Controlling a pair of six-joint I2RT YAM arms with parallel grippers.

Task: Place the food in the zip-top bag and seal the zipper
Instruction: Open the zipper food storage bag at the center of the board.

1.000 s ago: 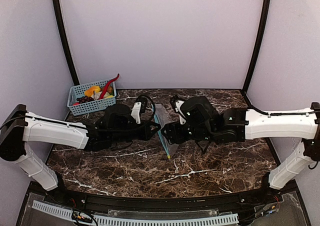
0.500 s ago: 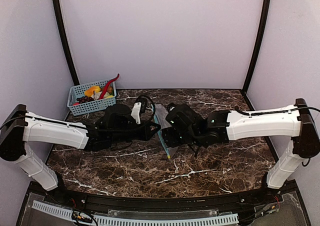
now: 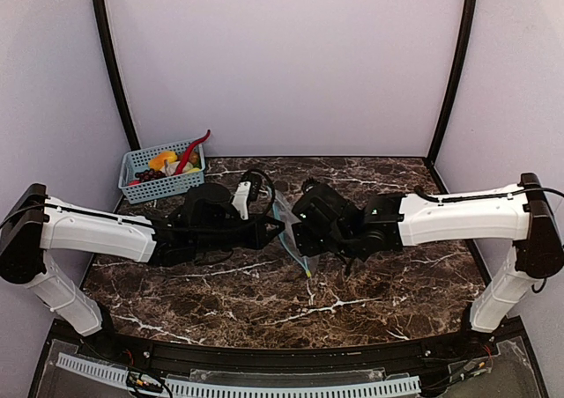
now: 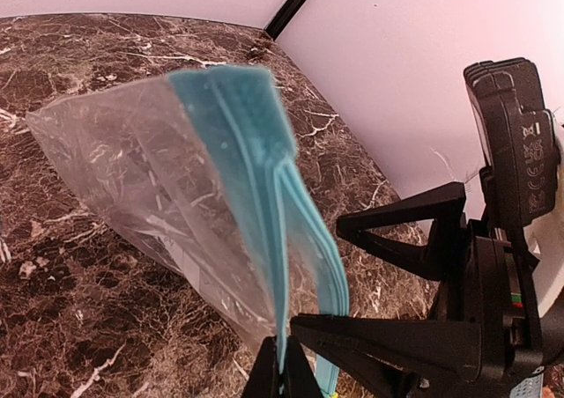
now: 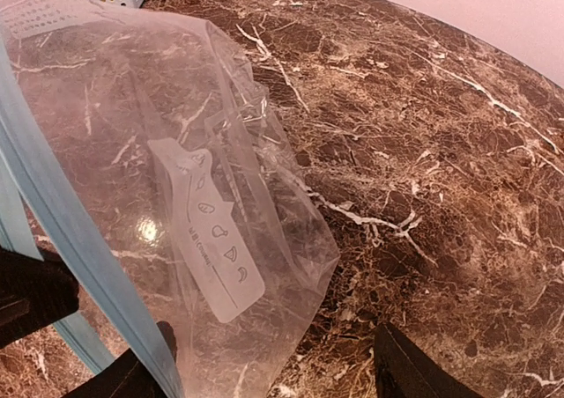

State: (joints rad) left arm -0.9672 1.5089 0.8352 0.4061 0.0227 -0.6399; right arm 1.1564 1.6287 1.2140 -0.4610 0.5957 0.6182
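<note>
Two grippers meet over the middle of the surface (image 3: 370, 292), and you are at the bag-opening step, with no loading begun. Your left gripper (image 3: 271, 231) is clamped fully shut on the zipper (image 3: 302, 261), so the zip-top bag (image 3: 284, 213) stands edge-on between the arms. Your right gripper (image 3: 298, 238) is spread wide with nothing in it, just beside the bag's mouth edge. All the food (image 3: 167, 162) lies in the blue mesh basket (image 3: 141, 187) at the far left, well apart from the bag. By my judgement the next move calls for the right gripper to close on the free lip of the strip alone, then draw away from the left one to part the mouth. Catch both lips and it will not open. The top view gives you the layout of arms and basket, but shows the bag only as a thin sliver. The left wrist view adds that the teal strip splits into two lips, one running into the pinch at the bottom and the other bowing out toward the right gripper's parted black fingers. Only the right wrist view shows the clear wall face-on, with its white print and no food inside; the pinch itself is hidden there.
</note>
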